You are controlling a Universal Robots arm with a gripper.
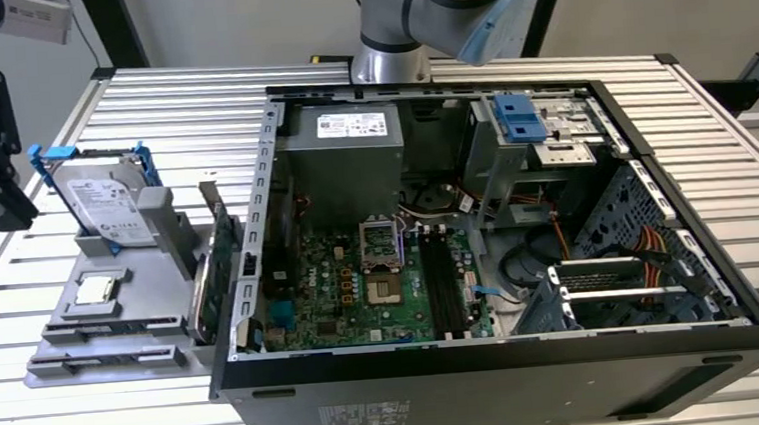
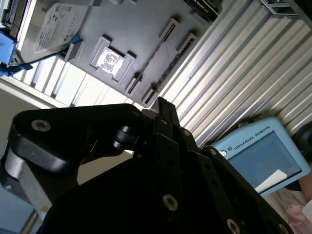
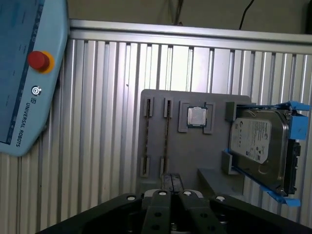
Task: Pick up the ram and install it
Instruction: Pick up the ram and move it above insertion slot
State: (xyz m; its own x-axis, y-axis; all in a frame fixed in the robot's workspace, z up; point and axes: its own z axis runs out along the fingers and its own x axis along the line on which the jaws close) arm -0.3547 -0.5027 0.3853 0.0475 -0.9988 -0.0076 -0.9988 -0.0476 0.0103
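In both wrist views the ram shows edge-on as two thin dark strips, one standing in each pair of slots on the grey fixture (image 3: 214,146). My gripper (image 3: 171,179) (image 2: 163,105) hangs well above the fixture with its black fingers closed together and nothing between them. In the exterior view the gripper (image 1: 5,204) sits at the far left, off to the left of the fixture (image 1: 61,345). The memory slots (image 1: 441,283) lie on the green board inside the open computer case (image 1: 497,365).
On the fixture sit a silver hard drive in a blue frame (image 1: 105,207) (image 3: 258,141), a small processor chip (image 1: 96,289) (image 3: 197,117) and a green expansion card (image 1: 219,259) standing by the case wall. A blue teach pendant (image 3: 24,73) lies on the slatted table (image 1: 739,187).
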